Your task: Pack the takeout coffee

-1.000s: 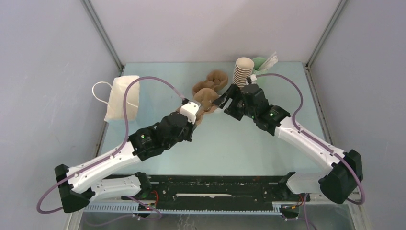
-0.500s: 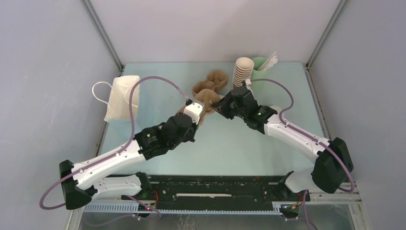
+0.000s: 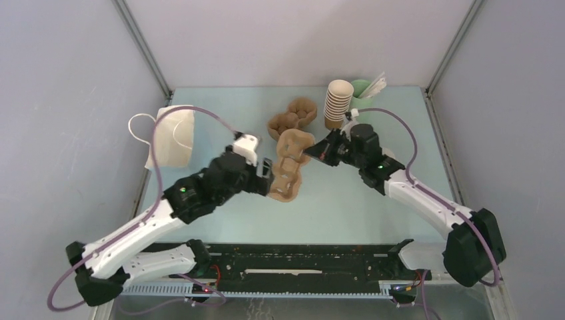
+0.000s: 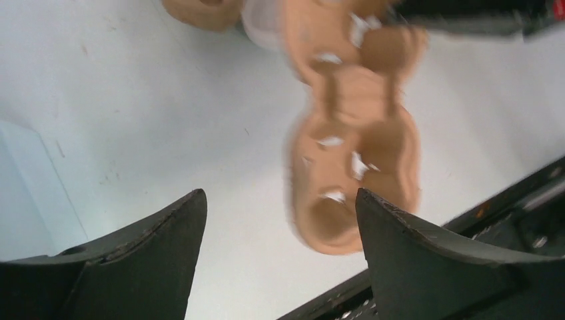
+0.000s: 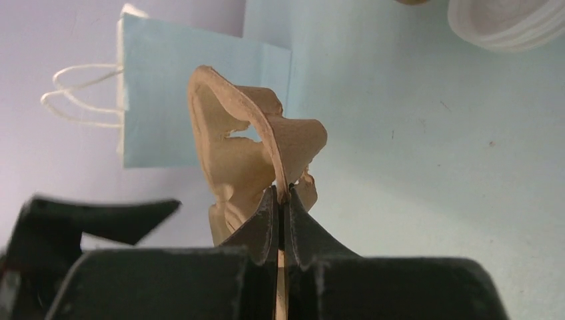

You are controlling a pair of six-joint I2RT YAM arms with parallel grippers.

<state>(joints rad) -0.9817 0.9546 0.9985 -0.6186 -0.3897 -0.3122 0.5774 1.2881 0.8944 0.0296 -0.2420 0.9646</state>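
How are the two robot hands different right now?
The left gripper is wide open; the right gripper is shut. The left gripper holds nothing, while the right gripper pinches the edge of the cardboard cup tray. Both have black fingers and are close to that same tray.

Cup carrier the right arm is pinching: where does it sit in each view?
Top external: cup carrier mid-table, between the two arms.
Left wrist: centre to upper right, blurred, beyond the open left fingers.
Right wrist: centre, its edge clamped.
Shared landmark: right fingers, seen top right in the left wrist view and bottom centre in the right wrist view.
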